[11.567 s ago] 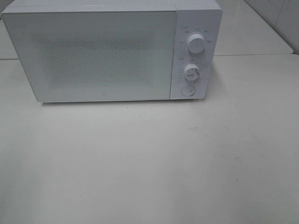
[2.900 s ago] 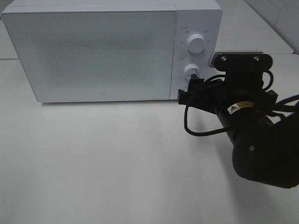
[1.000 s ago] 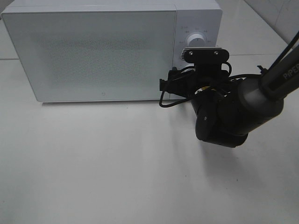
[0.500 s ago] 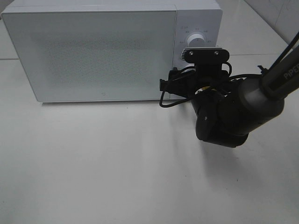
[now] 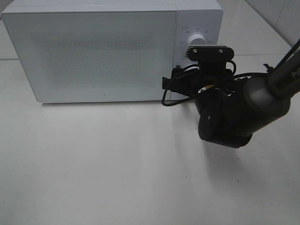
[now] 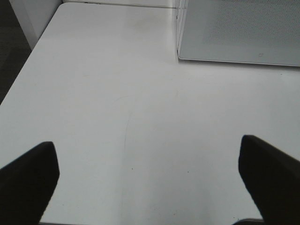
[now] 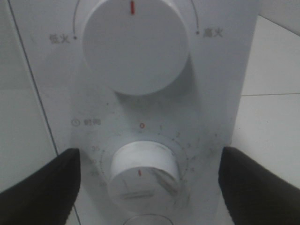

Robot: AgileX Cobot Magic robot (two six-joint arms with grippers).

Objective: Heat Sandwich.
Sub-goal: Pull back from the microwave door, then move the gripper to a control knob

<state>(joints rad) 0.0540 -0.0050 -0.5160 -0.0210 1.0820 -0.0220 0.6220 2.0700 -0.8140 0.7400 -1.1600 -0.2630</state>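
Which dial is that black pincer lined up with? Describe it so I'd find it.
Start at the white microwave; its control strip sits right of the door. There, below the bigger upper knob, is the lower knob, ringed by small numbers where its neighbour has printed characters.

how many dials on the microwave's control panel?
2, both in the right wrist view: the power dial above, the timer dial directly below it. From overhead the right arm hides the lower one. More controls beneath may be out of frame.
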